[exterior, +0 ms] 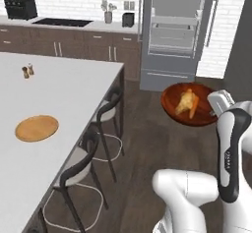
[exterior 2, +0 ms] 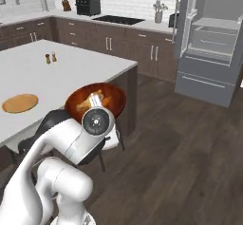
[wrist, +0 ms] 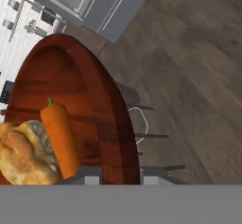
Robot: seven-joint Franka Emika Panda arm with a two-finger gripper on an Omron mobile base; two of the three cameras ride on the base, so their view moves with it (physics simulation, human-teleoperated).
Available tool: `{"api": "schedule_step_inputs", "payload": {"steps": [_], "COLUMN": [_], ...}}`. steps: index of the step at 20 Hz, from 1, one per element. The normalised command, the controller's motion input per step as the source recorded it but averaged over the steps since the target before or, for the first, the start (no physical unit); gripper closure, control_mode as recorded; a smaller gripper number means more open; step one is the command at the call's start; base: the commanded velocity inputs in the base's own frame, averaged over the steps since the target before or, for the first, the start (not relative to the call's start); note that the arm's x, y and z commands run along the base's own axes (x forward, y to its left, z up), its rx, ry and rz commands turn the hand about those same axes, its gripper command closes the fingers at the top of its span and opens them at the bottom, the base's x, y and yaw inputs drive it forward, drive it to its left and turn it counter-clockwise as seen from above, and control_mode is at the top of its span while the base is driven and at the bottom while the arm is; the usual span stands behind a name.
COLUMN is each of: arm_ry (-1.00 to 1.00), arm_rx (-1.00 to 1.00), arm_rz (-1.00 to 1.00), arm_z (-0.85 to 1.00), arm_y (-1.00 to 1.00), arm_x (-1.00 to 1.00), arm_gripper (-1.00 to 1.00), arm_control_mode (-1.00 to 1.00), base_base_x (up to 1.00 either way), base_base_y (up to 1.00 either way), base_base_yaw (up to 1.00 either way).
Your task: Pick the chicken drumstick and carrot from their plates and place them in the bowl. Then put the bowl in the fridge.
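Gripping the bowl (wrist: 94, 100) by its rim, the gripper (wrist: 120, 178) carries it above the wooden floor with the carrot (wrist: 60, 138) and chicken drumstick (wrist: 23, 154) inside. Ahead, the left base view shows the fridge (exterior: 172, 30) standing open; the tan plate (exterior: 36, 128) sits near the island counter's (exterior: 64, 89) edge.
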Motion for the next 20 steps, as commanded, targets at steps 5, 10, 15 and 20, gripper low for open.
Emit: {"api": "schedule_step_inputs", "payload": {"steps": [5, 10, 15, 20], "arm_ry": [0.00, 0.00, 0.00, 0.00], "arm_rx": [0.00, 0.00, 0.00, 0.00], "arm_rz": [0.00, 0.00, 0.00, 0.00], "arm_z": [0.00, 0.00, 0.00, 0.00], "arm_y": [0.00, 0.00, 0.00, 0.00], "arm_x": [0.00, 0.00, 0.00, 0.00], "arm_gripper": [1.00, 1.00, 1.00, 1.00], "arm_control_mode": [1.00, 1.00, 1.00, 1.00], "base_base_x": [0.83, 1.00, 1.00, 1.00], "base_base_y": [-1.00, -0.61, -0.49, -0.57], "base_base_yaw": [-0.17, 0.00, 0.01, 0.00]}}
